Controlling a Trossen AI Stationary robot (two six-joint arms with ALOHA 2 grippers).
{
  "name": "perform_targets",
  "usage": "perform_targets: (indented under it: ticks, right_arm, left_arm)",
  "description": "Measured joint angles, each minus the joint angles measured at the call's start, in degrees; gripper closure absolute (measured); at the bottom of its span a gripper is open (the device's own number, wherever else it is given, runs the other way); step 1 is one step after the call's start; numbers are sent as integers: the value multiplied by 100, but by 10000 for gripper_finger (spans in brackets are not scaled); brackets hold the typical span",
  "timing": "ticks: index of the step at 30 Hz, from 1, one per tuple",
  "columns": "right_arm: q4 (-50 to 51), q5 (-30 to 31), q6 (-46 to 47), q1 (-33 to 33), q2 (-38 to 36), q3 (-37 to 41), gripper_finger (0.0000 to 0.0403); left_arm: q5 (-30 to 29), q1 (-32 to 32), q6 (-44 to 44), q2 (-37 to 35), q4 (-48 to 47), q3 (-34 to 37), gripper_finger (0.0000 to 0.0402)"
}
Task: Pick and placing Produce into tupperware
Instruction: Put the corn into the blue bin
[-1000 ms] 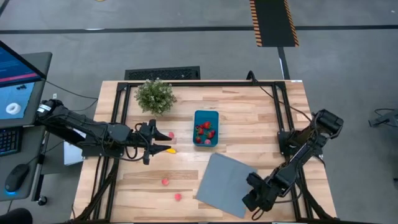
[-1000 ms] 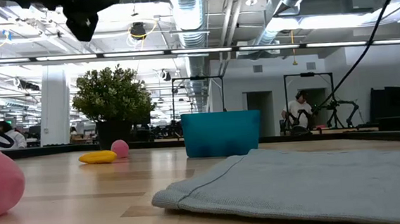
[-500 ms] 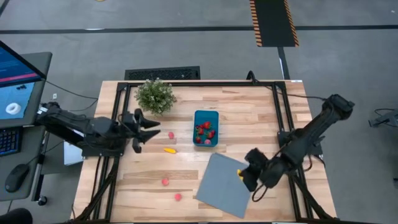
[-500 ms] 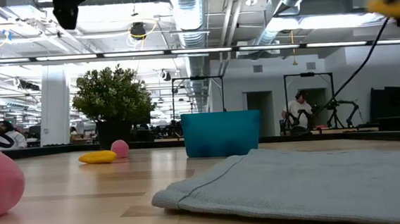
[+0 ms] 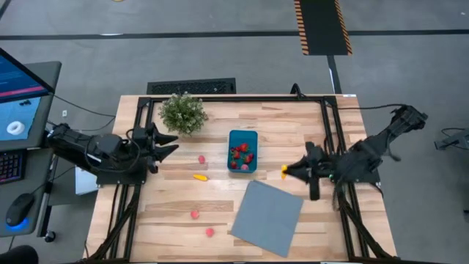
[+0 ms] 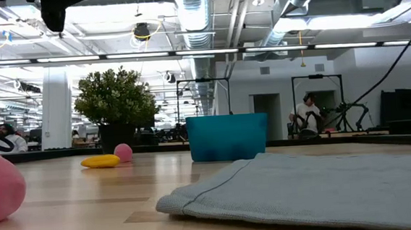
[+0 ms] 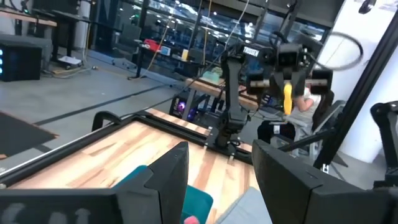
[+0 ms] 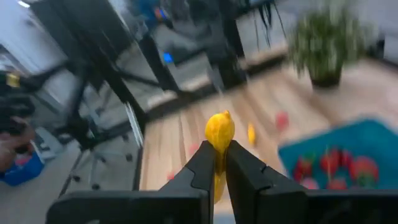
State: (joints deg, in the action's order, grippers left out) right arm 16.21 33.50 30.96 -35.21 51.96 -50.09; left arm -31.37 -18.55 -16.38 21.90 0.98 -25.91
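Note:
The teal tupperware [image 5: 242, 150] stands mid-table with several red produce pieces inside. Loose on the wood lie a yellow piece [image 5: 198, 177] and three pink ones [image 5: 201, 159] [image 5: 195, 214] [image 5: 209, 232]. My right gripper [image 5: 287, 171] hangs above the table to the right of the tub, shut on another yellow produce piece [image 8: 219, 132]. My left gripper [image 5: 170, 144] stands open near the table's left edge beside the plant, pointing toward the tub, with nothing between its fingers [image 7: 171, 180]. My right gripper pinches the yellow piece's lower part [image 8: 218, 158] between its two fingertips. The rounded upper end sticks out past them. The fingers come nearly level from the table's right side. The piece is lifted clear of the table.
A bushy potted plant [image 5: 182, 112] stands at the far left of the table. A flat grey sheet [image 5: 267, 216] lies near the front edge, right of centre. Black frame rails [image 5: 139, 139] run along the table's left, right and far sides.
My right gripper has risen from the table's near right corner beside the grey sheet, gone toward the far edge and rolled over, carrying the yellow piece. My left gripper has drawn back from the yellow piece on the table toward the left edge and the plant.

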Motion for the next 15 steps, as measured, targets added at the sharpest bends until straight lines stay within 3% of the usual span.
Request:
perform_targets:
  ticks: [2,5,9,15]
  right_arm:
    - [-336,-498,-586,166,-231,0,351]
    - [-851,-1762,-1252,415,-522,-2,351]
    - [-1117,-3575,-1350,632,-811,-4,351]
    - [-2010,-5510,-1846,912,-1105,-2,351]
  left_arm:
    - [-6,0,2,-88,-99,0,234]
    - [-18,0,-42,-229,-294,0,234]
    - [-18,0,-236,-373,-551,0,234]
    - [-71,0,-319,-441,-598,0,234]
